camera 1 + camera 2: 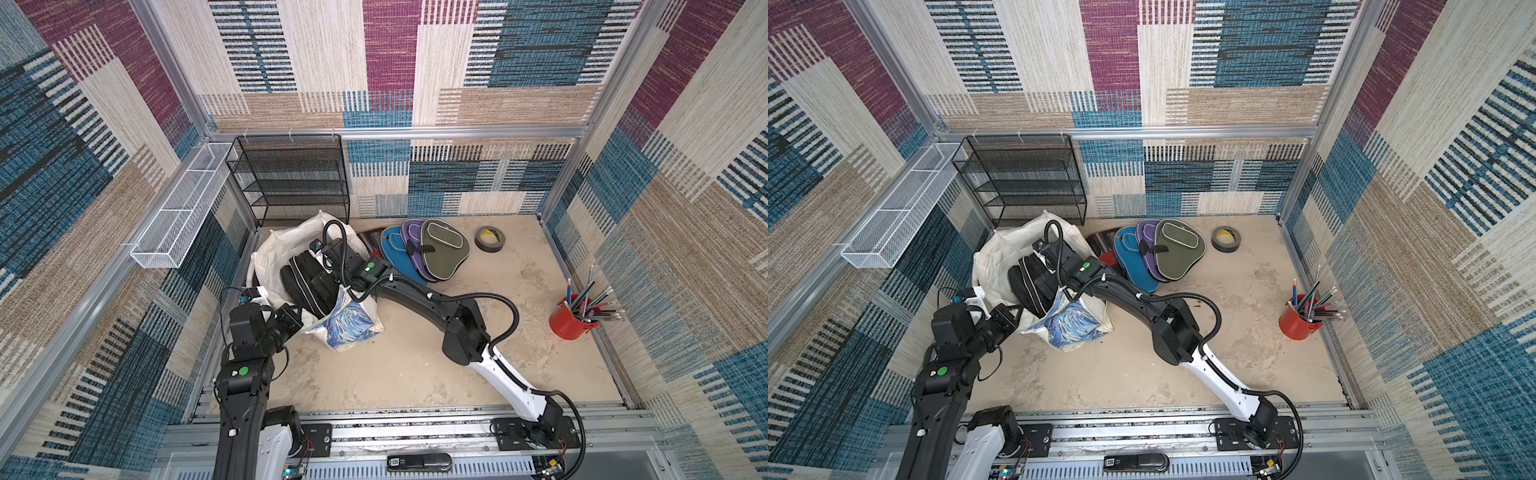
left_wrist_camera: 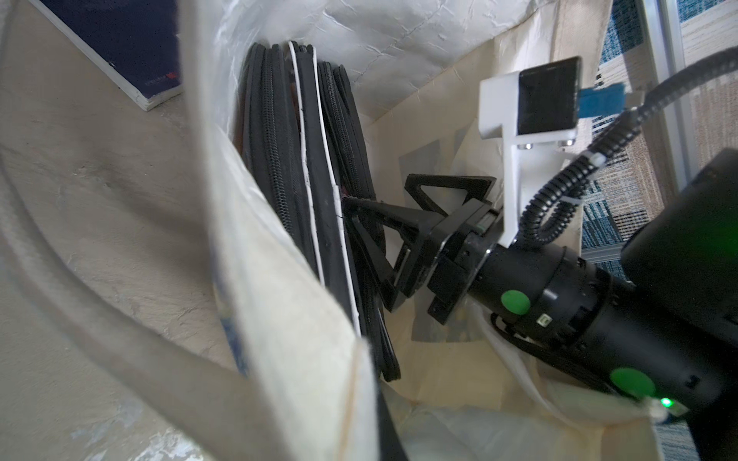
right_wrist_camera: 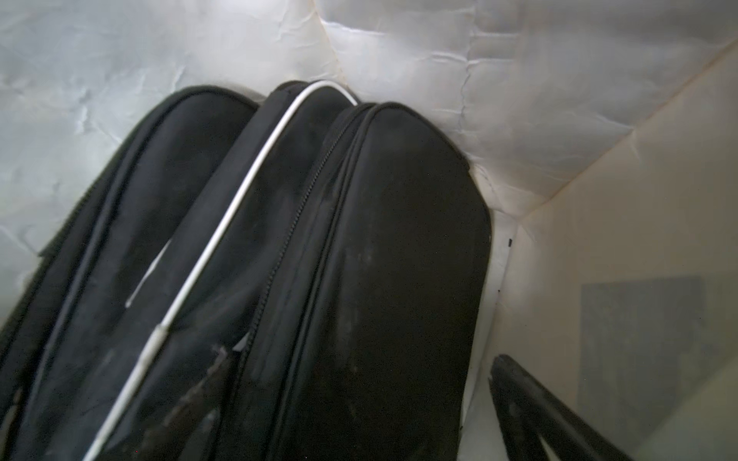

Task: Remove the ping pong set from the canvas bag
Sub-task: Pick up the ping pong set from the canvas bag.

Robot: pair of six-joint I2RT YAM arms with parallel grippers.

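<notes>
Beige tabletop (image 1: pixel 415 353): right arm (image 1: pixel 419 293) extended into canvas bag (image 1: pixel 286 241), right gripper (image 2: pixel 381 195) wide; left gripper (image 1: pixel 296 318) closed.

Tape roll (image 1: pixel 489 238): yellow inner label, print too small to read.
Black device (image 1: pixel 419 462), front rail: tag characters unclear.
Dark board (image 2: pixel 120 40): reddish mark, unreadable.

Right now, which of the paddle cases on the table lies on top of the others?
The olive-green case with pale piping: it overlaps the purple case, which overlaps the blue case.
</notes>
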